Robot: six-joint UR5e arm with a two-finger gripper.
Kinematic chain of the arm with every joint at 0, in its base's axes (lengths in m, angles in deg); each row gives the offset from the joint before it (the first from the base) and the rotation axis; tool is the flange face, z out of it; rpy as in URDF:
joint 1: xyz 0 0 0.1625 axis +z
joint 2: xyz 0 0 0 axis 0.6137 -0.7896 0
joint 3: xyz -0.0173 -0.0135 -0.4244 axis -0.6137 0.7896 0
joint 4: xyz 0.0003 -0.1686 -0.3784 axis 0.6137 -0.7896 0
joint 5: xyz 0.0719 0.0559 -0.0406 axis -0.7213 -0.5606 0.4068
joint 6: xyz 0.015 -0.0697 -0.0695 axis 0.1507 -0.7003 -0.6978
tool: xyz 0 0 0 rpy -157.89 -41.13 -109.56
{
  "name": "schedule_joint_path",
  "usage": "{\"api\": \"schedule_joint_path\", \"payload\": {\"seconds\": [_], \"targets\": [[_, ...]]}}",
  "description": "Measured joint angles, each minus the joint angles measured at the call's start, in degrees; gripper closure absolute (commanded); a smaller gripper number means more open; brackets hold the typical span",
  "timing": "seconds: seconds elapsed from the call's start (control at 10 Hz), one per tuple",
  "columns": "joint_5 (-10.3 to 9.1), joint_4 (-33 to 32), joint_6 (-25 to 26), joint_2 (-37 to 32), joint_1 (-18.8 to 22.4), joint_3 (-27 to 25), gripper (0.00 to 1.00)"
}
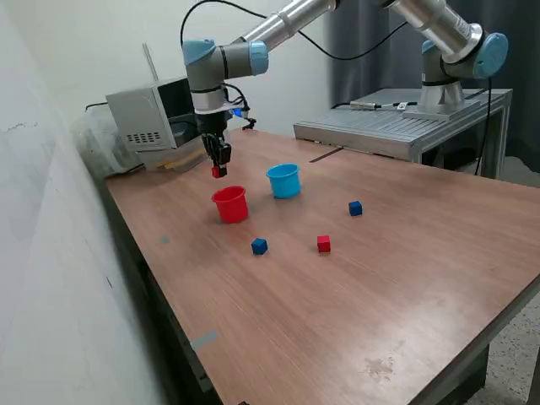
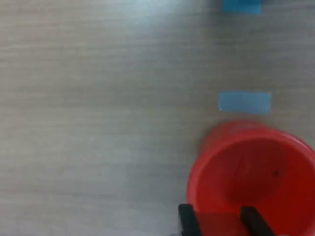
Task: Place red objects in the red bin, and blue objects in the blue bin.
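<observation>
Your two-finger black gripper (image 1: pixel 219 170): jaws closed narrowly on one small plain red cube (image 1: pixel 218 172), held in the air above the wooden table (image 1: pixel 405 270).

Your small round red plastic cup (image 1: pixel 230 204): upright, below the jaws and slightly toward the exterior view's right; in the wrist view its open mouth (image 2: pixel 256 177) lies just beyond the fingertips (image 2: pixel 186 216).

Small round light-blue plastic cup (image 1: pixel 284 180): upright, near the red cup.

Second red cube (image 1: pixel 324 244), two dark-blue cubes (image 1: pixel 259 245) (image 1: pixel 355 208): loose on the table, apart.
</observation>
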Motion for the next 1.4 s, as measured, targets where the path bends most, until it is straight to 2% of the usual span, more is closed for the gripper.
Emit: {"api": "schedule_joint_path", "payload": {"seconds": [0.7,1.1,1.2,1.4], "targets": [[-0.79,-0.76,-2.13,0.96,0.41,-1.0,1.0],[-2.39,-0.85,-3.07,1.15,1.24,-1.17,1.0],[-2.45,-0.83,-3.12,1.14,1.87,-1.25,0.0],[-2.38,-0.85,-3.16,1.13,2.41,-1.19,0.0]]}}
